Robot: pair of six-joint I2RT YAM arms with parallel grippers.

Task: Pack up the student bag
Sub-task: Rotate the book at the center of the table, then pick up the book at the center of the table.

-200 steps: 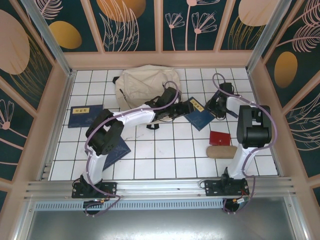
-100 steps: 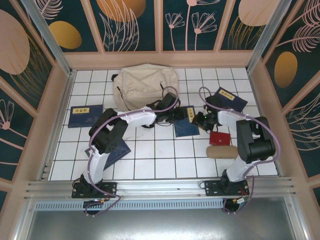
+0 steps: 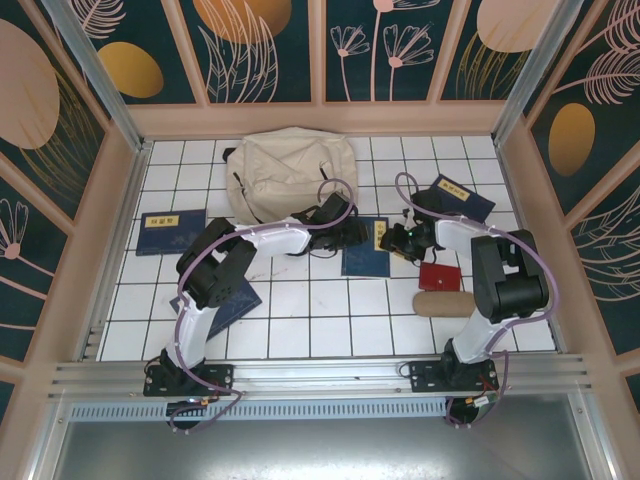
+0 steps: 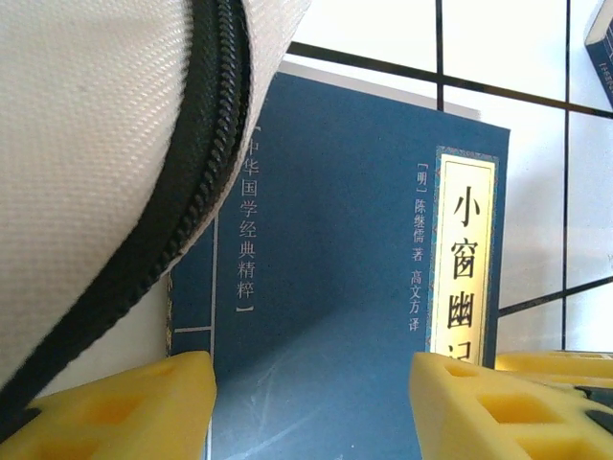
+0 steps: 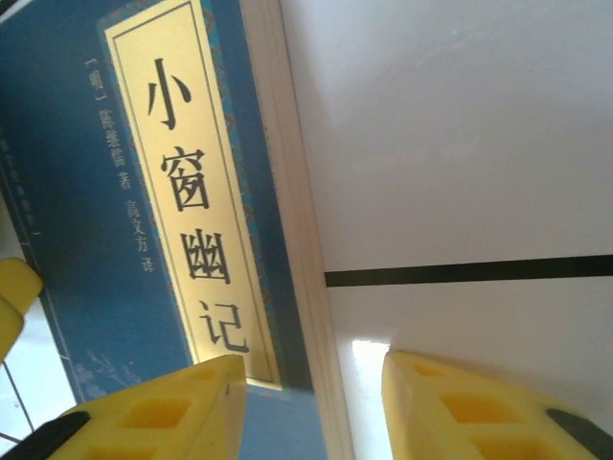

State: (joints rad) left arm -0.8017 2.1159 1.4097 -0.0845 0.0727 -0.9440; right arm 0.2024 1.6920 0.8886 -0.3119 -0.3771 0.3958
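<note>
With the bag (image 3: 290, 170) lying at the far middle of the table (image 3: 300, 320), the left gripper (image 4: 311, 407) and right gripper (image 5: 316, 393), fingers spread, flank the book (image 3: 366, 250), apparently flat; a clean pinch on its page edge should precede any slide toward the zipper (image 4: 206, 172).

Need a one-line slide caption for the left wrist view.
Open left gripper poised over a navy book, beside the student bag and its zipper.
</note>
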